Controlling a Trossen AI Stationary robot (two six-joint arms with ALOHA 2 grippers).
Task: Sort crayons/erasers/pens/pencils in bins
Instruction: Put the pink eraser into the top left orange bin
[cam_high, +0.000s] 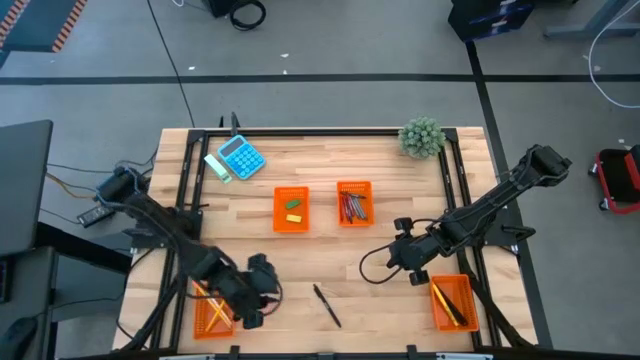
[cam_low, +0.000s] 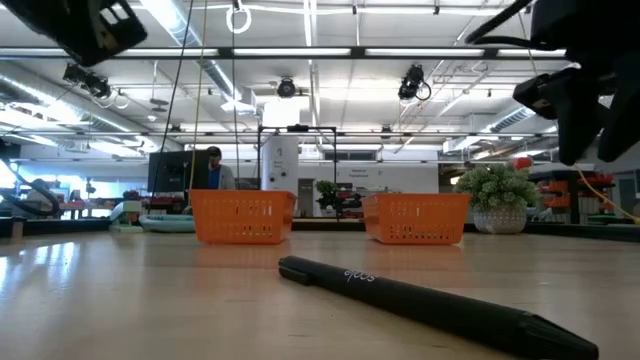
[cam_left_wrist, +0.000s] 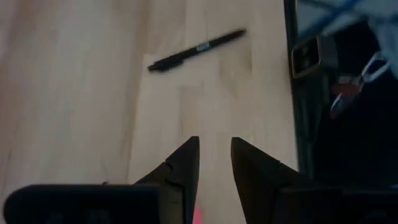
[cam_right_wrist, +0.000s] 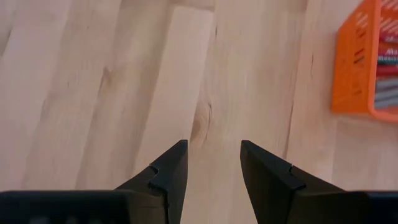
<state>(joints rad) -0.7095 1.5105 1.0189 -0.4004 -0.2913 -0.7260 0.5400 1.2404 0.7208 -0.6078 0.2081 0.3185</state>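
Hovering left hand (cam_left_wrist: 214, 158) ajar, empty | right hand (cam_right_wrist: 212, 163) open, empty | pen (cam_high: 327, 305) in all but right wrist view

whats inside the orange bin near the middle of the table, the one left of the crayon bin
The bin holds a green eraser and a yellow eraser on its orange floor. A pink one, if there, cannot be made out.

blue calculator (cam_high: 241, 157), small potted plant (cam_high: 421, 137), wooden table (cam_high: 390, 240)

High view looks straight down; low view sits at tabletop (cam_low: 150, 300) level near the black pen (cam_low: 430, 300), shared with left wrist view.
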